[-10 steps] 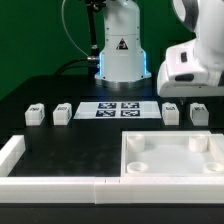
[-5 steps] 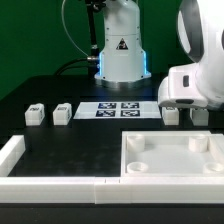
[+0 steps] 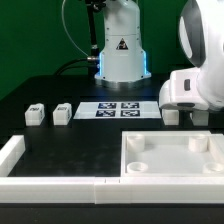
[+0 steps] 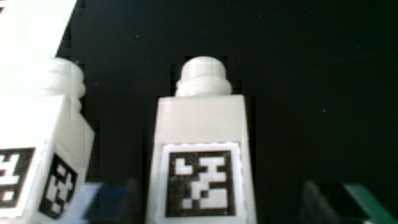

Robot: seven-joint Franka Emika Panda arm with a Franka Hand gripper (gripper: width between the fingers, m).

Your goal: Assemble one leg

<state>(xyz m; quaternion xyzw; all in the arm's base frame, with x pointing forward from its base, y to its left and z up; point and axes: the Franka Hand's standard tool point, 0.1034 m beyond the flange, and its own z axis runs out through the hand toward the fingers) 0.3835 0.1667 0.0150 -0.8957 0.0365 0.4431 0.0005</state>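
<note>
Four small white legs with tags stand in a row on the black table. Two are at the exterior view's left (image 3: 35, 114) (image 3: 62, 113), and one at the right (image 3: 170, 115). The fourth is partly hidden behind my gripper (image 3: 196, 110), which hangs low over the right pair. In the wrist view a leg (image 4: 203, 140) lies between my two dark fingers (image 4: 118, 196), tag facing the camera and round peg pointing away. The jaws stand open on either side of it, not touching. My gripper (image 4: 222, 202) holds nothing. A neighbouring leg (image 4: 47, 130) lies beside it.
The large white square panel with round sockets (image 3: 172, 135) lies at the front right. White border rails (image 3: 50, 184) run along the front and left. The marker board (image 3: 120, 109) lies mid-table in front of the robot base (image 3: 121, 50).
My gripper has come down and now partly covers the far-right leg. The legs and panel have not moved.
</note>
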